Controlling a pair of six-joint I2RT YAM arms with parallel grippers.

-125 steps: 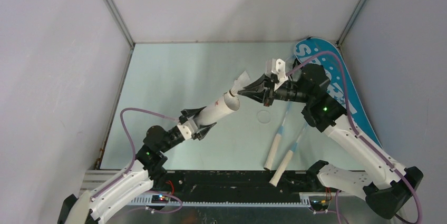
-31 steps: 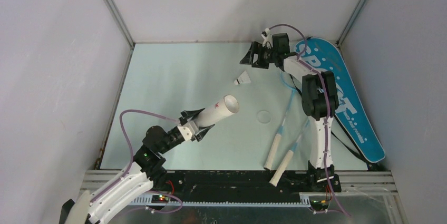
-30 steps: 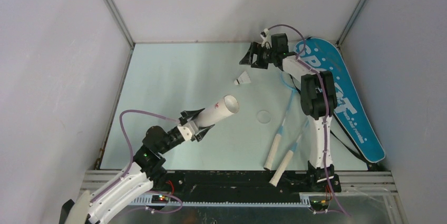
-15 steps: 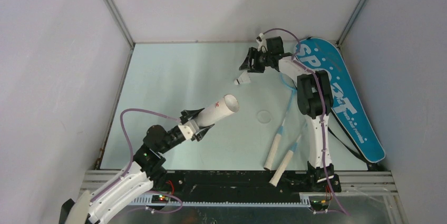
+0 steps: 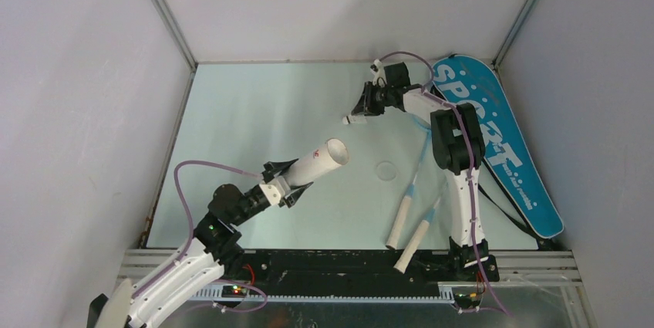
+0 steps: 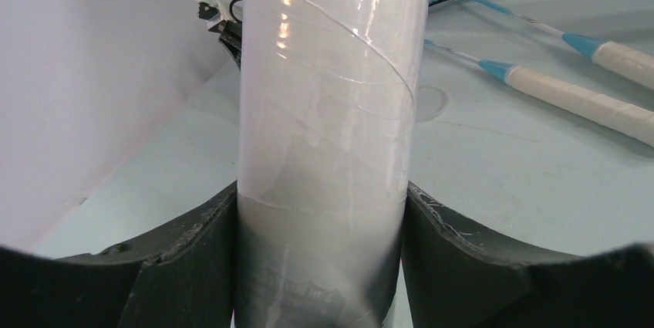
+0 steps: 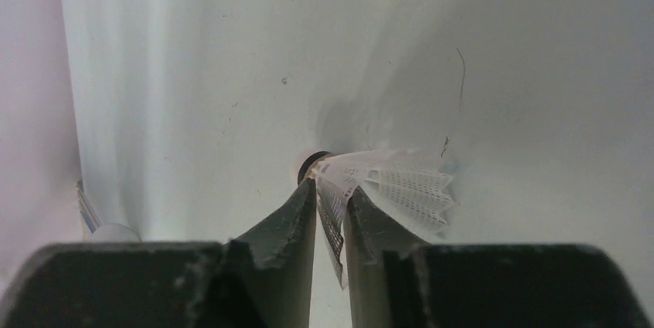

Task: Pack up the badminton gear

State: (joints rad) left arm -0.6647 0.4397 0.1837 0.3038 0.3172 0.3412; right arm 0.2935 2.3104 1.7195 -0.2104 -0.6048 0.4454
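Pale green surface (image 5: 254,112), boxed by white walls (image 5: 324,4). At upper centre the right fingers (image 7: 285,228) pinch the feather skirt of a white shuttlecock (image 7: 405,185) low on the surface. Lower left, the left fingers (image 6: 463,266) clasp the white tube (image 5: 320,162), its open end toward the upper right. Two rackets (image 5: 399,224) lie lower right, beside the blue bag (image 5: 493,135).

Overhead from behind, two close wrist views, table (image 5: 254,112) shared
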